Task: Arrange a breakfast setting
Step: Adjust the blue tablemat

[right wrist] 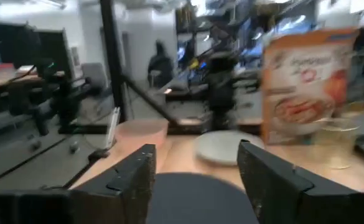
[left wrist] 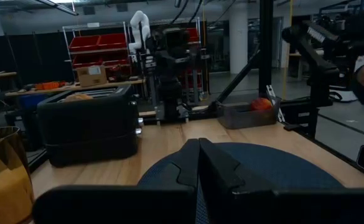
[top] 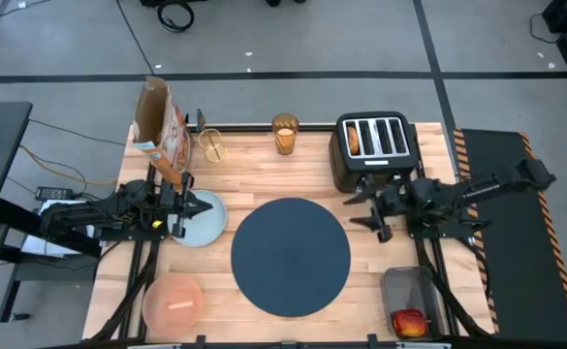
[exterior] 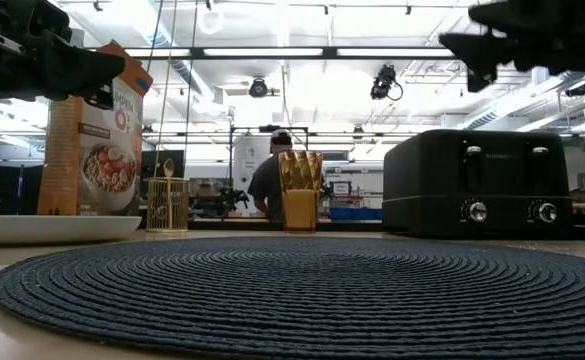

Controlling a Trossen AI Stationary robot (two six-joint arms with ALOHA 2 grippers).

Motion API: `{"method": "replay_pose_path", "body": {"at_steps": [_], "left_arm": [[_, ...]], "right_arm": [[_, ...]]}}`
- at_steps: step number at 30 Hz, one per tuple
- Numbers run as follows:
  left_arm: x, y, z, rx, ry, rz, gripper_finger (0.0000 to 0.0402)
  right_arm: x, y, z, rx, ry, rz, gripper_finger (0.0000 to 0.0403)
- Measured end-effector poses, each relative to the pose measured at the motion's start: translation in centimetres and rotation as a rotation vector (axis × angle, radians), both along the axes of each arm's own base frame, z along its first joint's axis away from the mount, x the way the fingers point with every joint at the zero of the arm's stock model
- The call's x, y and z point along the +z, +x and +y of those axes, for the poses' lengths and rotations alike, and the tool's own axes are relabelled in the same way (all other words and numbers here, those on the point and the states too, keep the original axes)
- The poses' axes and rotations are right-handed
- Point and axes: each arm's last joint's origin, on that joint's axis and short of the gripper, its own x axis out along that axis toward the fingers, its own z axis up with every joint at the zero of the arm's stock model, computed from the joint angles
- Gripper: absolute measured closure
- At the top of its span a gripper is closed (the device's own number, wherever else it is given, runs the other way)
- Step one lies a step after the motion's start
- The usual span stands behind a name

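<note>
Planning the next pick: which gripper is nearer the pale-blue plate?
Left. The left gripper hangs over the pale-blue plate, while the right gripper sits just right of the dark-blue mat, by the toaster.

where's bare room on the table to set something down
The dark-blue mat is bare all over. Bare wood also runs between the mat and the amber tumbler. It is crowded along the far edge, by the cereal box and toaster.
</note>
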Motion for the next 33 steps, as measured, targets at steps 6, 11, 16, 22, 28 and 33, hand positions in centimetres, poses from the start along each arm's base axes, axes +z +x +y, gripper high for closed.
{"method": "replay_pose_path", "body": {"at_steps": [6,11,16,22,28,33], "left_arm": [[0.0,0.0,0.0,0.000,0.000,0.001,0.0384],[0.0,0.0,0.0,0.000,0.000,0.000,0.0384],[0.0,0.0,0.0,0.000,0.000,0.000,0.0384],[0.0,0.0,0.0,0.000,0.000,0.000,0.0384],[0.0,0.0,0.0,-0.001,0.000,0.000,0.0384],[0.0,0.0,0.0,0.000,0.000,-0.003,0.0384]], "right_arm": [[2.4,4.4,2.9,0.067,0.019,0.207,0.0117],[1.9,7.6,5.3,0.085,-0.047,0.404,0.0112],[0.9,10.3,7.3,0.091,-0.064,0.477,0.0115],[-1.2,14.5,10.0,0.102,-0.092,0.569,0.0118],[-0.5,17.7,12.1,0.148,-0.098,0.595,0.0118],[-1.1,17.8,13.1,0.152,-0.119,0.656,0.0118]]}}
